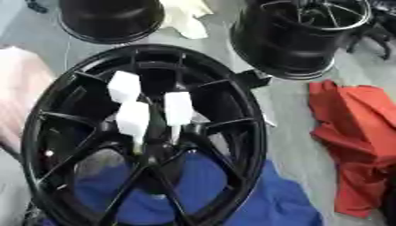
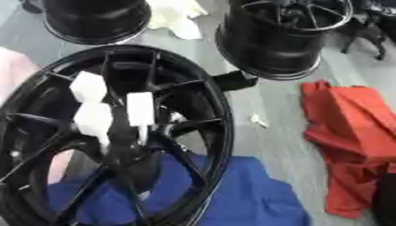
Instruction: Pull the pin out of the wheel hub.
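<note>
We find three white-capped pins (image 1: 132, 118) standing upright in the wheel hub (image 1: 154, 148), long axes vertical. No robot hand appears, so its state and nearer side are undeterminable.

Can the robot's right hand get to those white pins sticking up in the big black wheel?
Probably yes, though no hand shows yet. The white pins stand up from the hub of the black wheel with open space above; nothing covers them.

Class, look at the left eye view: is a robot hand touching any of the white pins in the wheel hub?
No. Three white pins stand in the black wheel hub with no robot hand anywhere in view.
</note>
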You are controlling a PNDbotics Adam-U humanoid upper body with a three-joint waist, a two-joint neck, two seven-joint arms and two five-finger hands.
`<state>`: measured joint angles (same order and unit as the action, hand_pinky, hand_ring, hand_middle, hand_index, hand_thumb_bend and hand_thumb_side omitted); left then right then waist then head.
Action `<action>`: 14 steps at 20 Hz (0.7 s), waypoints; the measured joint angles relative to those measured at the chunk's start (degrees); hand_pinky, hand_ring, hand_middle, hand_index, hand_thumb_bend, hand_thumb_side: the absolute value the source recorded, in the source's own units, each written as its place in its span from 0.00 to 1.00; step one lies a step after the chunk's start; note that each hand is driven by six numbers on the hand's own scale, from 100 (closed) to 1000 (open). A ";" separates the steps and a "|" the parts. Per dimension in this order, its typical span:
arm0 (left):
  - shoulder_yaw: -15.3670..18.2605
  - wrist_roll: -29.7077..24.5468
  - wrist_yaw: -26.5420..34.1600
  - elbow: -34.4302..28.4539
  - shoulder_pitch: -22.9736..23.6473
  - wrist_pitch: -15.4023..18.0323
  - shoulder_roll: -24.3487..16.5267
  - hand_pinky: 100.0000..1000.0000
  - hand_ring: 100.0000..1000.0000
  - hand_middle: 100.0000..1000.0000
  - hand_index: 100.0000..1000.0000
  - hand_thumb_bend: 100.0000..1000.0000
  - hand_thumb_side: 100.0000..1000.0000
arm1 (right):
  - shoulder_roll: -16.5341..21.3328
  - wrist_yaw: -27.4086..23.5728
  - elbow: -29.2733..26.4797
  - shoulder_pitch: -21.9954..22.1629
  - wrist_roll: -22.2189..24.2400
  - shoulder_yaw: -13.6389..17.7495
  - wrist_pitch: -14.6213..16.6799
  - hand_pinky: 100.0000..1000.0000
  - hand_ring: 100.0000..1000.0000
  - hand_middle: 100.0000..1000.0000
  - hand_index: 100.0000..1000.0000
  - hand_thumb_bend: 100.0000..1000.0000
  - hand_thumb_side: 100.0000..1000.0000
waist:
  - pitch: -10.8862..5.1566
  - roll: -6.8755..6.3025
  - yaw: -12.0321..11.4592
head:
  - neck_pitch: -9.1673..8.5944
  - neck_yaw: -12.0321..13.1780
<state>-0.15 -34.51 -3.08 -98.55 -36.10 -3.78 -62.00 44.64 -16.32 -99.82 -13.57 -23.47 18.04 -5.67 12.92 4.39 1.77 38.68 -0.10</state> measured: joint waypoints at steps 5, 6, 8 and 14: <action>-0.01 -0.38 -0.01 0.01 -0.16 0.07 0.01 0.68 0.67 0.56 0.75 0.00 0.40 | 0.00 -0.01 0.10 0.00 0.25 0.00 0.10 0.29 0.27 0.31 0.53 0.02 0.12 | 0.00 0.01 -0.03 | 0.00 0.02; -0.01 -0.45 -0.01 0.01 -0.17 0.06 0.01 0.68 0.67 0.56 0.75 0.00 0.40 | 0.00 -0.01 0.11 0.01 0.26 0.00 0.11 0.29 0.27 0.31 0.53 0.02 0.12 | 0.00 0.01 -0.03 | 0.00 0.02; -0.02 -0.51 -0.01 0.02 -0.23 0.06 0.03 0.68 0.67 0.56 0.75 0.00 0.40 | 0.00 -0.02 0.11 0.01 0.28 0.00 0.13 0.29 0.27 0.31 0.53 0.02 0.12 | 0.00 0.03 -0.03 | 0.00 0.02; -0.72 -0.93 -0.05 -0.01 -1.75 0.27 0.50 0.69 0.68 0.61 0.77 0.00 0.39 | 0.00 -0.03 0.14 0.08 0.29 0.00 0.14 0.29 0.27 0.31 0.53 0.02 0.12 | 0.00 0.06 0.00 | 0.00 0.03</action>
<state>-0.88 -35.44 -3.13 -98.56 -37.85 -3.51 -61.50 44.64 -16.35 -99.69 -13.49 -23.17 18.04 -5.53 12.92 4.45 1.77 38.68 -0.08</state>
